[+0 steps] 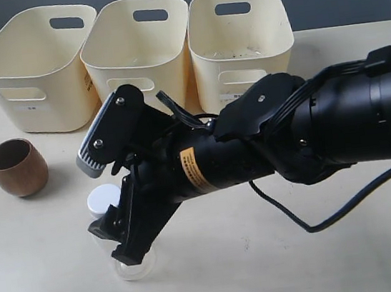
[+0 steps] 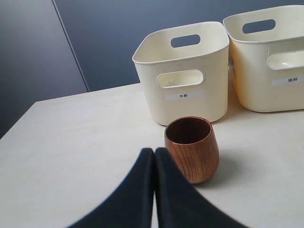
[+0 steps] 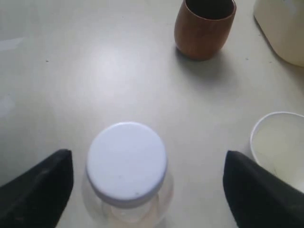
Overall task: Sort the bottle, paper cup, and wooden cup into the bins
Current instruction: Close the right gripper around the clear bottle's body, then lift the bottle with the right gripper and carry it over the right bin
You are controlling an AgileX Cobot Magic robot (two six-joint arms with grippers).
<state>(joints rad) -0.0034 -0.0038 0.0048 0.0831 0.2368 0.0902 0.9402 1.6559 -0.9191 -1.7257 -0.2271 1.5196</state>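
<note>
You are at the step of taking the bottle (image 3: 127, 161), which stands on the counter (image 3: 95, 71) toward the edge away from the bins (image 1: 140, 52), with the right pincer (image 3: 149, 190) spread wide on both sides of its cap, so next you should probably lower it and close gently.

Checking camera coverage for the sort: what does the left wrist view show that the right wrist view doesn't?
Only left wrist: the left gripper, shut on nothing, and the labelled fronts of two of the bins.
Only right wrist: the bottle, seen from above its white cap, framed by the open right gripper, with the paper cup beside it.
Both: the wooden cup, upright on the table. The right wrist view also catches one cream bin corner, with no label visible.
</note>
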